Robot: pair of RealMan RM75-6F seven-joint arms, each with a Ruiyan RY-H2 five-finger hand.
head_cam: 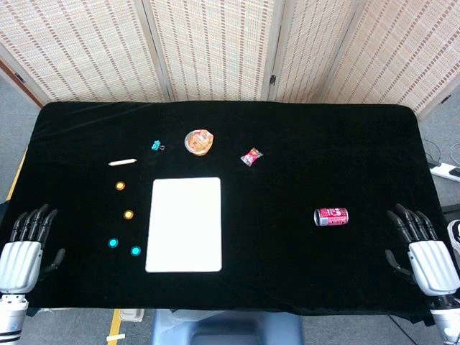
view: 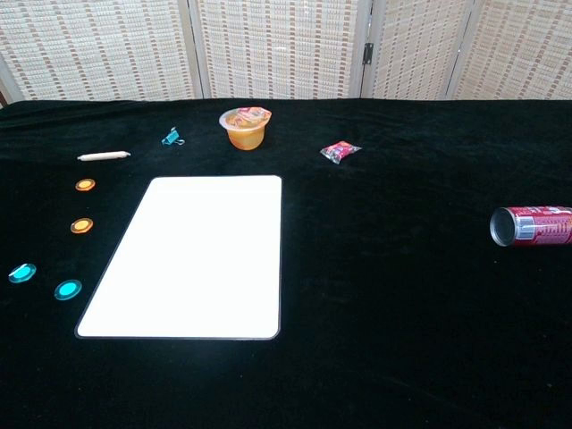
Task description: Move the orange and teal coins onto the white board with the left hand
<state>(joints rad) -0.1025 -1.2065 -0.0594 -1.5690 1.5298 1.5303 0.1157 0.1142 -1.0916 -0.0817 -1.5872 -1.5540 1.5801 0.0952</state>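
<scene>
Two orange coins (head_cam: pixel 120 185) (head_cam: pixel 129 214) lie on the black cloth just left of the white board (head_cam: pixel 185 224). Nearer the front edge sit two teal coins (head_cam: pixel 113 243) (head_cam: pixel 136 251). The chest view shows the same orange coins (view: pixel 85 185) (view: pixel 81 225), teal coins (view: pixel 21 273) (view: pixel 68 290) and the bare white board (view: pixel 192 256). My left hand (head_cam: pixel 27 244) hovers over the table's front left corner, fingers apart, holding nothing. At the front right corner my right hand (head_cam: pixel 422 250) is likewise open. Neither hand appears in the chest view.
A white stick (head_cam: pixel 123 162), a teal binder clip (head_cam: pixel 156 146) and an orange jelly cup (head_cam: pixel 199 141) lie behind the board. A small red snack packet (head_cam: pixel 251 157) sits mid-table. A red can (head_cam: pixel 331 216) lies on its side at the right.
</scene>
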